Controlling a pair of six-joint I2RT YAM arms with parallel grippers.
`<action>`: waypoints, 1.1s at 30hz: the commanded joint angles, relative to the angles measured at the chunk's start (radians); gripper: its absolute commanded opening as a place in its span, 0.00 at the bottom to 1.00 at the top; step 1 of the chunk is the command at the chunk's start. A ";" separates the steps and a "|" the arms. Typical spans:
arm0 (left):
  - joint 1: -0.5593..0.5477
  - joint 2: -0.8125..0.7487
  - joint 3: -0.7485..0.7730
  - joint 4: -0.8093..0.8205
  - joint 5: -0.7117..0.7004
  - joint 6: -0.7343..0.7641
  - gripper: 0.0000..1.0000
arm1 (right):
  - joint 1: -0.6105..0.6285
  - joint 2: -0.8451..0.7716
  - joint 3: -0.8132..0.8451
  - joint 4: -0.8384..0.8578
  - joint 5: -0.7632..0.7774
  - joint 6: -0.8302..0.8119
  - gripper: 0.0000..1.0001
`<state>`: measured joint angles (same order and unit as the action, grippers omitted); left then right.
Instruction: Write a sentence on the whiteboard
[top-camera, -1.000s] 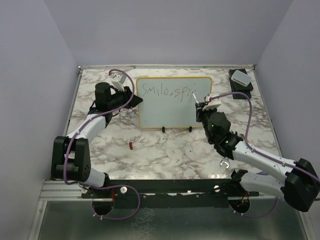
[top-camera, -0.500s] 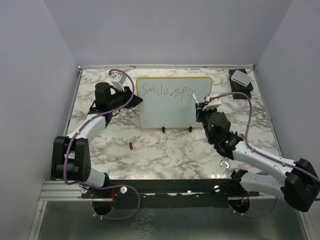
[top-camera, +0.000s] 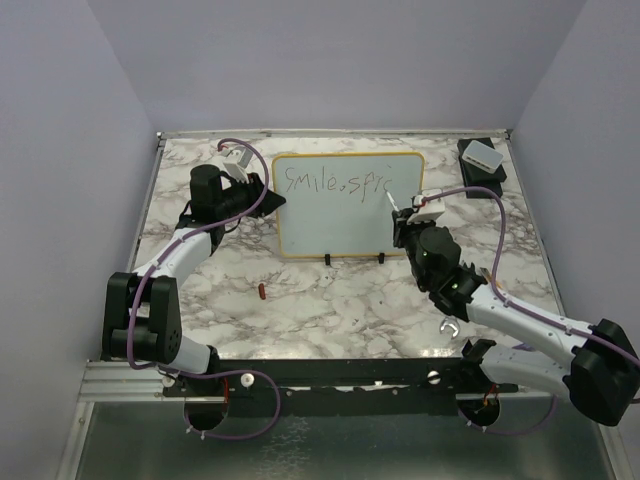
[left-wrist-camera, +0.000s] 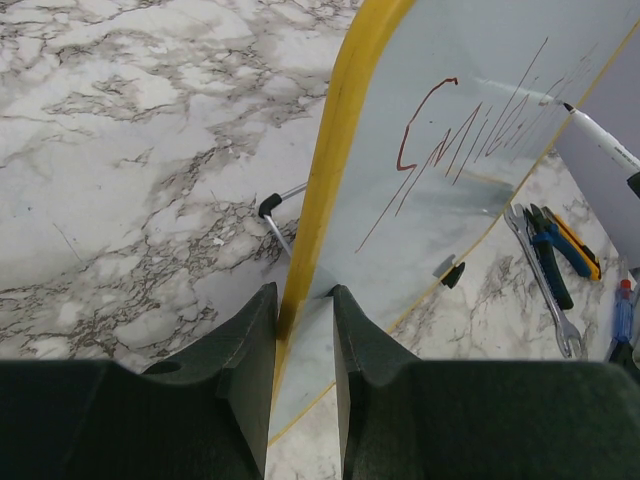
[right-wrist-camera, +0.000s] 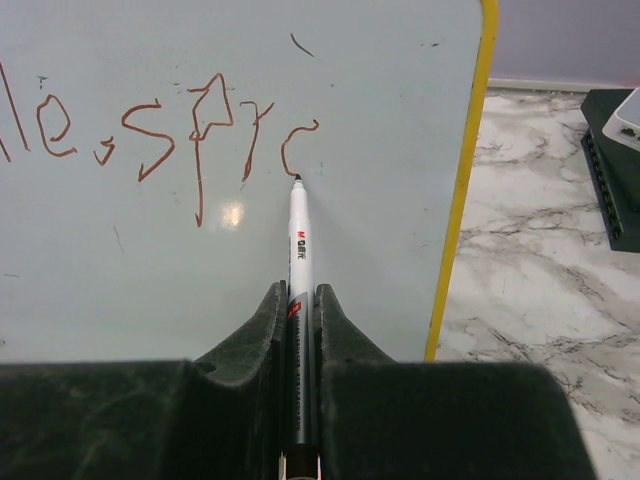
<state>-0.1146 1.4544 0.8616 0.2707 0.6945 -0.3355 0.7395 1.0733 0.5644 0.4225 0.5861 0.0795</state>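
Where the marker (right-wrist-camera: 300, 240) touches the whiteboard (right-wrist-camera: 380, 260), the sentence (right-wrist-camera: 198, 150) stands unfinished.

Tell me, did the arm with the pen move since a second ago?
Yes. The right gripper, holding the marker, slid slightly lower in the top view, toward the bottom rim of the whiteboard.

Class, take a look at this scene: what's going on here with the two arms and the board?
The left gripper is clamped on the yellow rim of the whiteboard, apparently steadying it upright. The right gripper is shut on a marker, whose tip is at the board face. The sentence is unfinished: it reads "smile, spr" plus one more curved stroke.
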 joint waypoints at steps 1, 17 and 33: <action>-0.008 -0.009 0.010 0.010 0.002 0.006 0.27 | -0.004 -0.023 -0.018 -0.029 0.073 0.017 0.01; -0.008 -0.008 0.011 0.010 0.004 0.006 0.27 | -0.004 0.001 0.024 0.043 0.044 -0.064 0.01; -0.007 -0.009 0.011 0.010 0.005 0.007 0.27 | -0.004 0.018 0.026 0.059 -0.028 -0.070 0.01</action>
<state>-0.1154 1.4544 0.8616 0.2665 0.6945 -0.3355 0.7395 1.0828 0.5694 0.4564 0.5953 0.0242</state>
